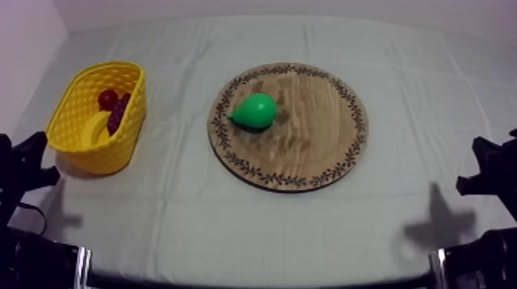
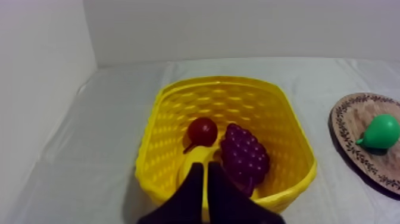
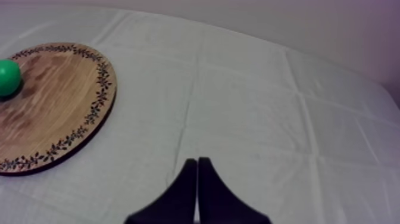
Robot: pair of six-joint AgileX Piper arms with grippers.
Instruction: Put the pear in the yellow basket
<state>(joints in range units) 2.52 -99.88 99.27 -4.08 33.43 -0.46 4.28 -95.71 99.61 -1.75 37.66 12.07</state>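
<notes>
A green pear (image 1: pixel 255 111) lies on its side on the left part of the round wooden board (image 1: pixel 323 146), at the table's centre. The pear (image 2: pixel 378 131) and board (image 2: pixel 351 128) show beside the yellow basket (image 2: pixel 163 149) in the left wrist view; the pear (image 3: pixel 7 77) rests on the board (image 3: pixel 59 107) in the right wrist view. The yellow basket (image 1: pixel 73 107) stands at the left. My left gripper (image 2: pixel 206 170) is shut on nothing, just in front of the basket. My right gripper (image 3: pixel 197 163) is shut over bare cloth, well right of the board.
Inside the basket lie a small red fruit (image 2: pixel 202 131), a bunch of grapes (image 2: pixel 244 156) and a banana (image 2: pixel 196 159). Both arms are raised, the left arm (image 1: pixel 23 165) and the right arm (image 1: pixel 488 173) at the table's sides. A wall rises behind the table.
</notes>
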